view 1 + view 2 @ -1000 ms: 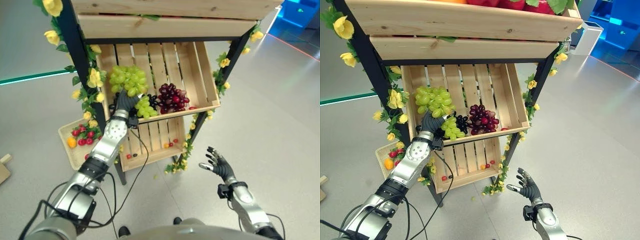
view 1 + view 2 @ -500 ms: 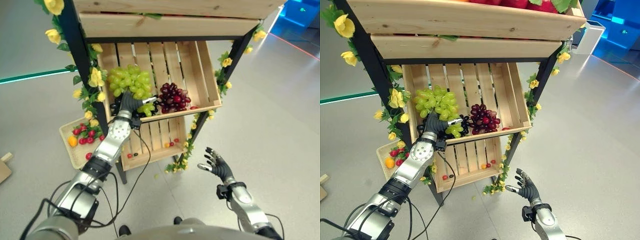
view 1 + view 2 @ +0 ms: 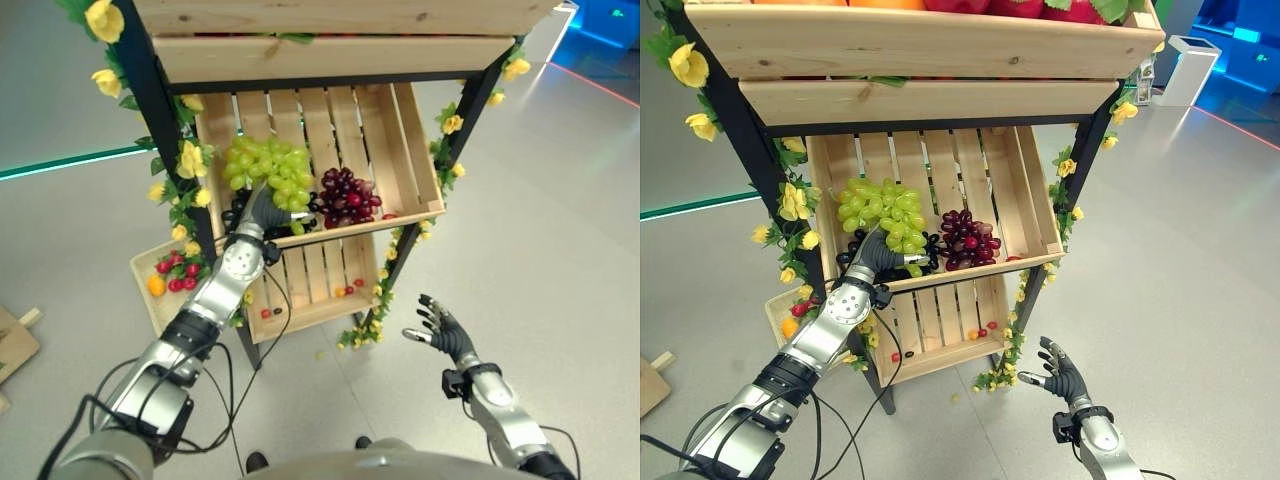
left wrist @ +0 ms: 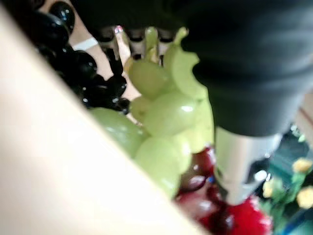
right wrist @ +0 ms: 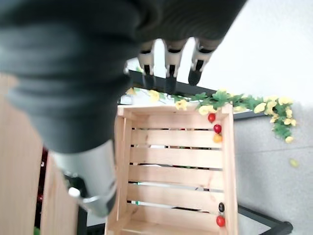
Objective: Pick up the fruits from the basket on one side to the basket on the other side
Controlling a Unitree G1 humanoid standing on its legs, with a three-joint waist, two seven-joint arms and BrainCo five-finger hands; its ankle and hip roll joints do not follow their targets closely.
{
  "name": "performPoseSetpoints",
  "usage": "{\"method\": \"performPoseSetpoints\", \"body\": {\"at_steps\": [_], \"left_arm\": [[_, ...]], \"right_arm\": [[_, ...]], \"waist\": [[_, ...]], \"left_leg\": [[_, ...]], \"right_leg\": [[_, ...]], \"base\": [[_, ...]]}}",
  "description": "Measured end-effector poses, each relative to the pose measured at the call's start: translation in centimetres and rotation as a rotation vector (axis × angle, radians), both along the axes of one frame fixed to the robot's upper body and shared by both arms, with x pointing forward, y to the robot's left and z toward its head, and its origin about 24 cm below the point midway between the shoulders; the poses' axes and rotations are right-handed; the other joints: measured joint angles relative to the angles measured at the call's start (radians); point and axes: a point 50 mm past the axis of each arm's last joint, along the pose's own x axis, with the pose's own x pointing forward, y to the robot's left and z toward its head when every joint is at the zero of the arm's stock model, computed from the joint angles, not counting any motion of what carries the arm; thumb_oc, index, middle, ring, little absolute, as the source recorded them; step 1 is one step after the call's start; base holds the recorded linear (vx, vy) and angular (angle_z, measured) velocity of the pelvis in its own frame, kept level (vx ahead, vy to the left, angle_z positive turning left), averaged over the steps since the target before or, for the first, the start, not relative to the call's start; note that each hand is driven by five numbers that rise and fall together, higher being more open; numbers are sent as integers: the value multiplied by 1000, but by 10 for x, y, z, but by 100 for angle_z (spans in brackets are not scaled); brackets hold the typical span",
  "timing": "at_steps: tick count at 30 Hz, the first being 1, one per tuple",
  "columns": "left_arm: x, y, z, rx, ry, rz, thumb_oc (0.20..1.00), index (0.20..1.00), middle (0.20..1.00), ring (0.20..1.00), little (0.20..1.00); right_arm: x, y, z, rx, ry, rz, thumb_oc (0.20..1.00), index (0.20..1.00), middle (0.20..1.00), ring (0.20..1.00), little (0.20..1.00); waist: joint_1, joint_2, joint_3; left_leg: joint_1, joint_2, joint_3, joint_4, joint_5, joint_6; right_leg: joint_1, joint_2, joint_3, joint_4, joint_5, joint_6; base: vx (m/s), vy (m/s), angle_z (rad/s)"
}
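Grapes, a big cluster of pale green ones (image 3: 881,210), sit at the left of the slatted wooden crate (image 3: 1025,190) on the black-framed shelf, held up by the left hand (image 3: 878,258) with its fingers spread under the lower berries. Such a bunch probably handles as soft, lumpy and loose-hanging; squeezed berries could bruise or drop, so cradling from below near the stem looks safest. Just right lies a smaller dark red grape bunch (image 3: 966,238). Low to the right, the right hand (image 3: 1063,378) hovers with fingers spread, empty.
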Motion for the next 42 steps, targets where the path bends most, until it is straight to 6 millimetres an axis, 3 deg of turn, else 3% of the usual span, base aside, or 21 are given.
{"method": "performPoseSetpoints", "body": {"at_steps": [4,5,10,27,31,32,37,38,42], "left_arm": [[14,2,15,167,15,-20,1000,1000,1000,1000,1000],[14,0,16,200,22,-38,1000,1000,1000,1000,1000],[16,-8,26,434,22,-124,1000,1000,1000,1000,1000],[13,-18,44,512,-27,-190,1000,1000,1000,1000,1000],[3,-4,58,558,-109,-170,1000,1000,1000,1000,1000],[0,11,65,494,-149,-104,1000,1000,1000,1000,1000],[-32,23,56,379,-232,-107,1000,1000,1000,1000,1000],[-46,26,51,266,-252,-115,1000,1000,1000,1000,1000],[-66,32,47,45,-256,-148,1000,1000,1000,1000,1000]], "right_arm": [[0,-1,1,2,-1,13,1000,1000,1000,1000,1000],[0,-3,2,-2,-2,12,1000,1000,1000,1000,1000],[-5,-1,1,12,7,34,1000,1000,1000,1000,1000],[-7,-1,0,20,17,62,1000,1000,1000,1000,1000],[-7,-1,0,20,17,60,1000,1000,1000,1000,1000],[-7,-1,1,20,13,60,1000,1000,1000,1000,1000],[-6,-7,5,18,-8,36,1000,1000,1000,1000,1000],[-8,-10,6,17,-11,21,1000,1000,1000,1000,1000],[-6,-13,9,14,-27,7,1000,1000,1000,1000,1000]], "waist": [[-4,-8,4],[0,-5,6],[-2,-25,14],[20,-16,58],[22,-13,73],[22,-13,75],[19,-7,80],[20,-5,81],[22,7,86]], "left_leg": [[-28,-3,-2,17,-4,-6],[-47,11,-17,129,-48,12],[-50,-5,-37,93,-38,18],[-47,7,-67,51,-1,4],[-44,7,-76,47,0,2],[-36,5,-77,42,2,-1],[-14,0,-77,30,-1,-5],[-3,-3,-79,28,-3,-8],[7,-5,-81,20,-5,-12]], "right_leg": [[-19,-13,-30,-7,6,-11],[-17,-16,-49,-3,13,-4],[-7,-19,-56,-26,38,6],[-1,-2,-93,-28,34,-5],[8,0,-100,-36,33,-6],[15,1,-104,-39,32,-7],[27,2,-98,-50,33,-12],[40,2,-96,-61,33,-14],[49,5,-97,-68,28,-16]], "base": [[-15,-16,18],[-14,-28,-7],[-8,-13,7],[-4,-8,6],[-5,-5,5],[0,0,0],[-2,1,-9],[0,10,-6],[0,0,0]]}}
